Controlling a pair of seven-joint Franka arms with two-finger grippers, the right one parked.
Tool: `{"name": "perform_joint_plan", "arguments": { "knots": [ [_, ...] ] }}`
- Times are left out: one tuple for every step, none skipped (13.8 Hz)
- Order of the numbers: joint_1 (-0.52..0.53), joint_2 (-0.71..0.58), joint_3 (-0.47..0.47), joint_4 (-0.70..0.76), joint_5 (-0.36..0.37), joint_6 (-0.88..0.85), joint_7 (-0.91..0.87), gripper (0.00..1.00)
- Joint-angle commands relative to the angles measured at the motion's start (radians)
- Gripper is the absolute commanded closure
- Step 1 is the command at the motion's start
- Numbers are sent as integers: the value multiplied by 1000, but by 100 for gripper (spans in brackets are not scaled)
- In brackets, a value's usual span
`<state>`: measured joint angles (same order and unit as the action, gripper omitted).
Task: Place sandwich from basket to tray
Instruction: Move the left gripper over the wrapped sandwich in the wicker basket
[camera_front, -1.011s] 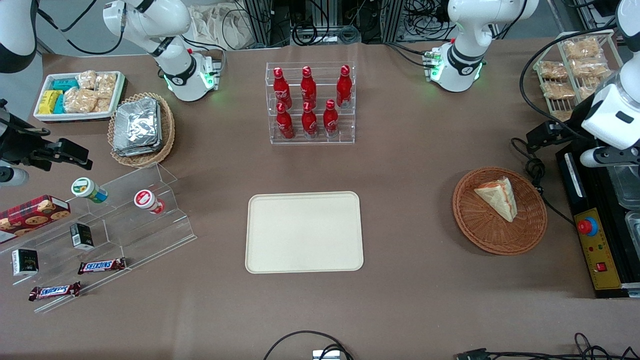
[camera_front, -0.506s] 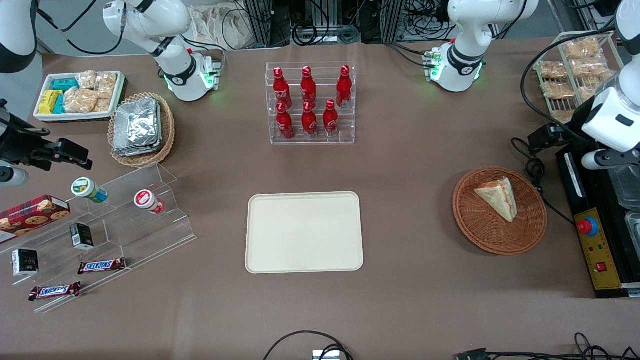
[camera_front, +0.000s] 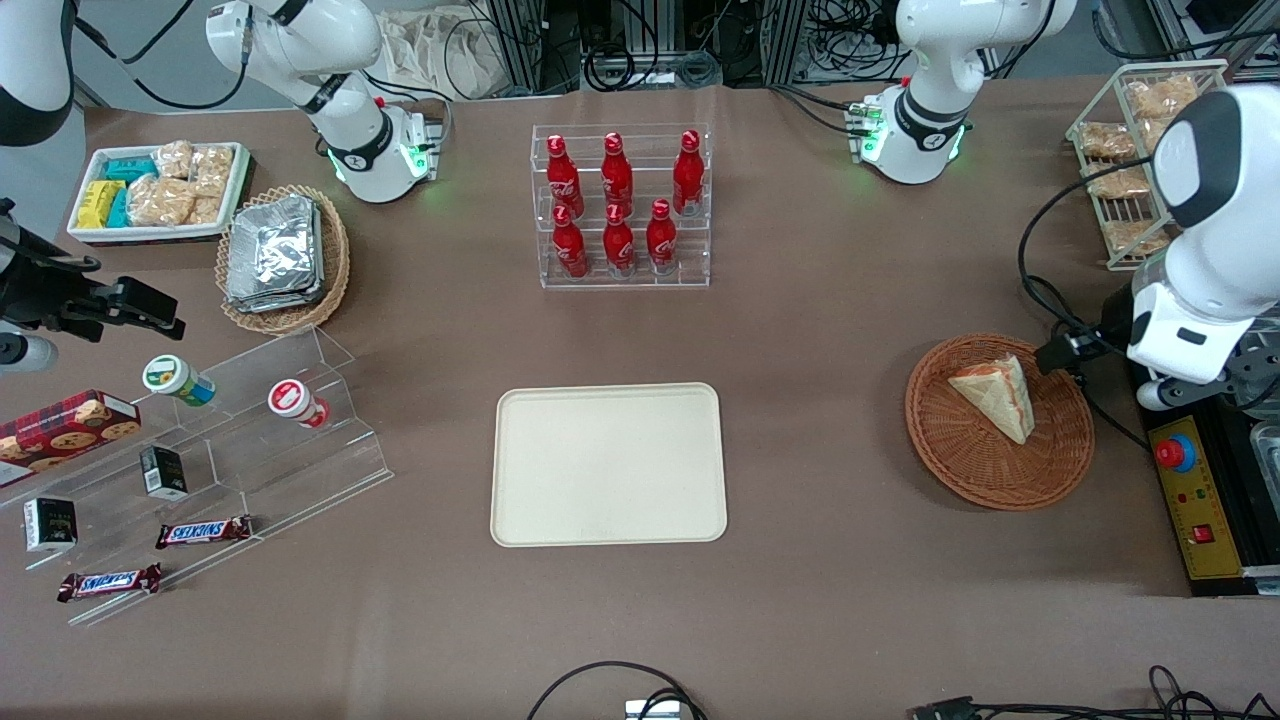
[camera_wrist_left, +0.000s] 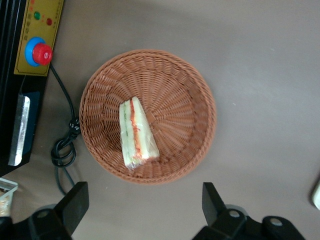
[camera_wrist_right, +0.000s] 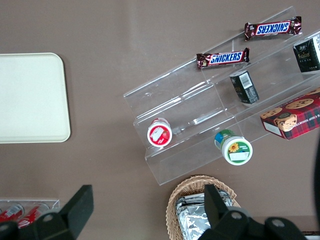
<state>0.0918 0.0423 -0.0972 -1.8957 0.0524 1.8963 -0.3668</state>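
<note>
My hand (camera_wrist_left: 142, 210) hangs above the surface, fingers spread wide, nothing between them. Below it the sandwich (camera_wrist_left: 137, 132) lies in the basket (camera_wrist_left: 185, 100) with bare wicker on every side and only a low rim around. A coiled cable (camera_wrist_left: 65, 147) lies just beside the basket. Bare surface separates basket from tray (camera_front: 608, 464).

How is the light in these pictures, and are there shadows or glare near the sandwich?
Front view: even overhead light; the basket throws a faint shadow, and the sandwich shows no strong glare. Left wrist view: the sandwich is sharp, its wrap shines only slightly; the open gripper hangs above the table beside the basket, and its dark fingers look a little soft.
</note>
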Motion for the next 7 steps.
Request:
{"name": "perform_joint_plan", "arguments": {
  "knots": [
    [22, -68, -7, -170, 9, 142, -75, 0],
    [23, -67, -6, -207, 9, 189, -93, 0],
    [46, -68, -6, -257, 9, 245, -96, 0],
    [64, -67, -7, -299, 7, 301, -112, 0],
    [72, -59, -7, -319, 7, 341, -133, 0],
    [72, -50, -7, -333, 6, 366, -156, 0],
    [72, -44, -7, -344, 6, 383, -176, 0]
  ]
}}
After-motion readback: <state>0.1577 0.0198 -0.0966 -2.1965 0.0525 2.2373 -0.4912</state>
